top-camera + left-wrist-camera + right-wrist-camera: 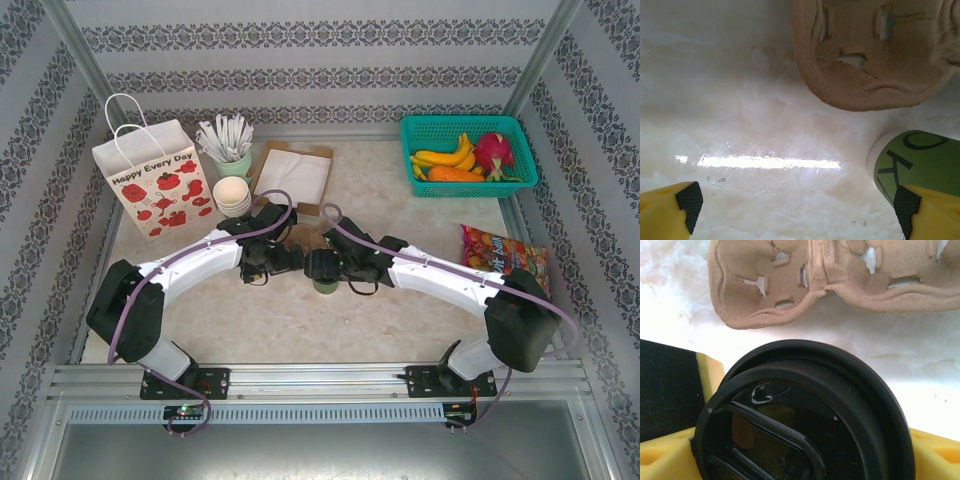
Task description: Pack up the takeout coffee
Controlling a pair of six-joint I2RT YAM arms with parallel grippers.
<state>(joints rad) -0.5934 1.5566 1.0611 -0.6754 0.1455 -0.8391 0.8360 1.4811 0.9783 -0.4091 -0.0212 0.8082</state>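
Note:
One takeout coffee (325, 286), an olive-green cup, stands at the table's middle where both arms meet. Its round black lid (810, 415) sits between my right gripper's (805, 445) yellow fingers (665, 457), one on each side; I cannot tell whether they press on it. In the left wrist view the cup's green side (920, 160) shows at the right, just beyond my left gripper's right fingertip (907, 205). My left gripper (797, 205) is open over bare table with nothing between its fingers. The white paper bag (150, 190) with red prints stands upright at the back left.
A brown pulp cup carrier (815, 280) lies just behind the cup, and it shows as the carrier (875, 55) in the left wrist view. Stacked cream cups (232, 195) and a mint cup of white sticks (232, 160) stand beside the bag. A teal fruit basket (465, 121) is back right, a snack bag (500, 255) right.

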